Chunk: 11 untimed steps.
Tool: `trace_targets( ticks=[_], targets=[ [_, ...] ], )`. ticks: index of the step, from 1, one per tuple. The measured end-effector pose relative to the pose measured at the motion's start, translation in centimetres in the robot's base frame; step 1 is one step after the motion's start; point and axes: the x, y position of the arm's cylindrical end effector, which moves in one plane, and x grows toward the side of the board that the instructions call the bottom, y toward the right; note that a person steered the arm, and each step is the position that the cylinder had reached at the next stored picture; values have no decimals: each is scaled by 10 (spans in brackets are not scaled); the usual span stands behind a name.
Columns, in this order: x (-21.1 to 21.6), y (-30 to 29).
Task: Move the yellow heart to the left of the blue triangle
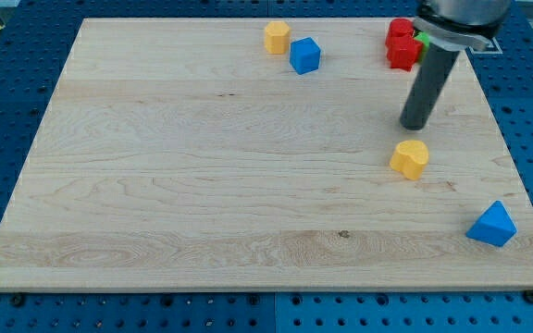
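Note:
The yellow heart (pixel 410 158) lies on the wooden board at the view's right, a little above the middle height. The blue triangle (pixel 492 225) lies near the board's lower right corner, below and to the right of the heart. My tip (pixel 415 126) is the end of the dark rod and stands just above the heart in the view, a small gap apart from it.
A yellow hexagonal block (pixel 277 37) and a blue cube (pixel 305 55) sit near the board's top middle. A red block (pixel 401 44) with a green block (pixel 423 40) partly hidden behind the rod sits at the top right. The board's edge (pixel 526 199) runs close to the blue triangle.

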Motion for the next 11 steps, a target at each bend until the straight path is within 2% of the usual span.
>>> trace_targets(
  ticks=[2,4,5,6,7,8,9,11],
  targets=[
    [82,-18],
    [65,-38],
    [89,-43],
    [123,-19],
    [113,-25],
    [74,-34],
    [62,-7],
    [100,33]
  ],
)
